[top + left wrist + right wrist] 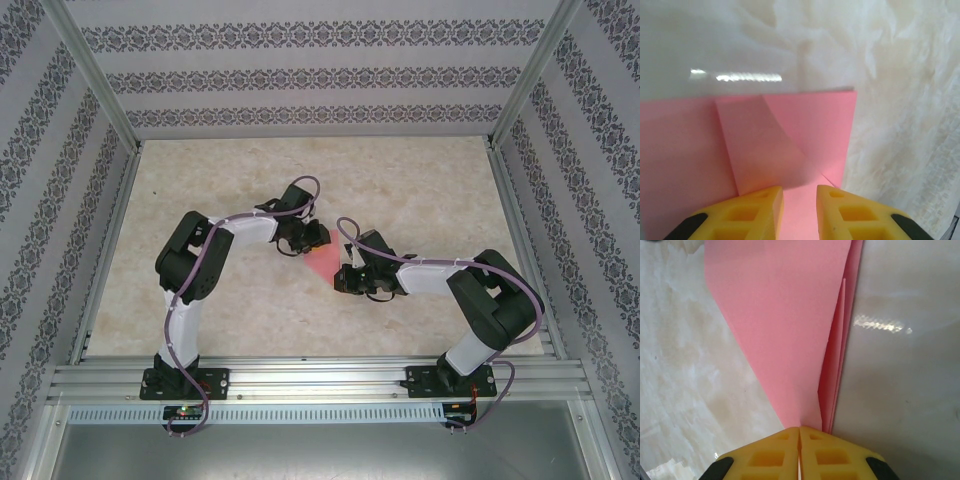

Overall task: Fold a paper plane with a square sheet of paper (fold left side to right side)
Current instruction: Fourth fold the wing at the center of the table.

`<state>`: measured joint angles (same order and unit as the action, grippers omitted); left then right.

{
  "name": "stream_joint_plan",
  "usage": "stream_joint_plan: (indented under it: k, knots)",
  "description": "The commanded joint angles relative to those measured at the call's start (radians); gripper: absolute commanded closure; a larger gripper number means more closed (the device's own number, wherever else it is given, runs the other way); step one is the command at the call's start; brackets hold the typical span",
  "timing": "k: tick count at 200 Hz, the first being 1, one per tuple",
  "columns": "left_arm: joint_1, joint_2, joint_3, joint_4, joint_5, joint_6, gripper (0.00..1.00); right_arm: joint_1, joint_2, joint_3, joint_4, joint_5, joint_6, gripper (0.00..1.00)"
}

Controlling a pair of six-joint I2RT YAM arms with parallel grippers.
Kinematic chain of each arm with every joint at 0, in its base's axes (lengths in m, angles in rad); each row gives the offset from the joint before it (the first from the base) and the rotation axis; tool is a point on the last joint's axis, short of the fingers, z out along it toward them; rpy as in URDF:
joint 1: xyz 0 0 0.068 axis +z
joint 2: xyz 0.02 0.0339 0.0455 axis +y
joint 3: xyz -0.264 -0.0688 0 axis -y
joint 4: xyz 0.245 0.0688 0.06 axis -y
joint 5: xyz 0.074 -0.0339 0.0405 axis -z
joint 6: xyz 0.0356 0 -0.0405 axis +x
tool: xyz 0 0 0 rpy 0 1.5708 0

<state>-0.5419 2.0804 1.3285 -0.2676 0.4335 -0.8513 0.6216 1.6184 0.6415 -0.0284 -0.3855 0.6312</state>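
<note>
- A thin pink-red sheet of paper (322, 263), partly folded, lies on the beige marbled desk (420, 190) near its middle, between the two arms' tips.
- The left end effector (303, 238) is at the far-left end of the paper, and the right end effector (350, 274) is at its near-right end.
- In the left wrist view, the left end effector (799, 210) has its yellow fingers (747, 215) a narrow gap apart. They grip nothing, and the sheet of paper (815, 130) shows through the gap.
- That view also shows a lighter flap folded over the sheet, with a crease running towards the fingers and bare desk (905, 100) to the right.
- In the right wrist view, the right end effector (799, 432) is closed, with its yellow fingers (765, 457) pressed together.
- The sheet of paper (780, 315) narrows to a point that is pinched between those tips. Layered edges show along its right side, and the desk (680, 340) is on the left.
</note>
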Motion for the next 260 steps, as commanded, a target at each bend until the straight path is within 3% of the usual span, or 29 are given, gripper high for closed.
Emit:
stream_joint_plan:
  k: [1,64,126,170,198,260]
  knots:
    - [0.081,0.053,0.029,-0.027,-0.118,0.057,0.73,0.007,0.032,-0.048,-0.162,0.019,0.003,0.91]
    - [0.142,0.118,0.149,-0.080,-0.080,0.103,0.72,0.005,0.029,-0.049,-0.158,0.015,-0.003,0.91]
    - [0.156,-0.067,0.106,-0.128,-0.103,0.190,0.70,-0.001,0.032,-0.040,-0.153,0.006,-0.008,0.91]
    - [0.074,-0.216,-0.098,0.054,0.021,0.137,0.70,-0.006,0.045,-0.029,-0.156,0.005,-0.009,0.91]
    - [-0.007,-0.191,-0.140,0.135,0.098,0.093,0.70,-0.007,0.051,-0.022,-0.163,0.005,-0.014,0.91]
    - [-0.043,-0.053,-0.052,0.110,0.043,0.099,0.71,-0.007,0.048,-0.023,-0.166,0.012,-0.014,0.91]
